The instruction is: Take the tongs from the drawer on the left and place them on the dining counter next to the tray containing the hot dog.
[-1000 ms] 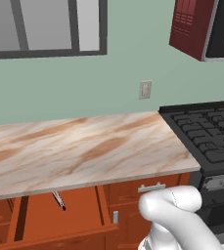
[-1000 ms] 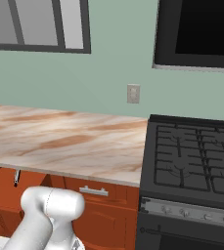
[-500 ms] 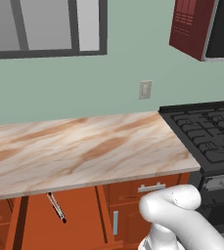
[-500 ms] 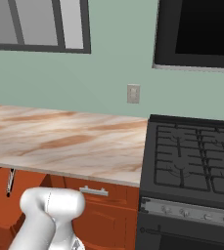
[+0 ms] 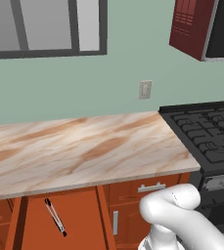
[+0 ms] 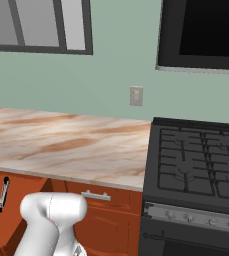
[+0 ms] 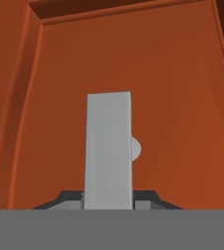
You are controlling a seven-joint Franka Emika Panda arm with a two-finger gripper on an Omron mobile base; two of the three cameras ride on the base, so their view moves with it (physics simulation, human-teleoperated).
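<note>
My drawer [image 5: 59,224] is red-brown wood inside, and the tongs [image 5: 55,216] lying in it are silver-grey with black tips. The counter [image 5: 79,151] above is beige stone veined in brown. Beside it the stove [image 6: 196,165] is black. The wall [image 5: 108,83] is pale green; its outlet [image 5: 145,90] looks cream, I think.

Reaching down with the white arm [image 5: 182,219], folded hard at a rounded elbow [image 6: 51,212] that humps up well above the gripper [image 7: 108,199]. Hand dropped low beneath that bend, pointing forward. Dark fingertips [image 7: 67,197] drawn in close, one to each side of the grey drawer handle [image 7: 108,146], pinching it between them. Jaws nearly together, snug against the bar, which stands straight up the middle of the hand view.
</note>
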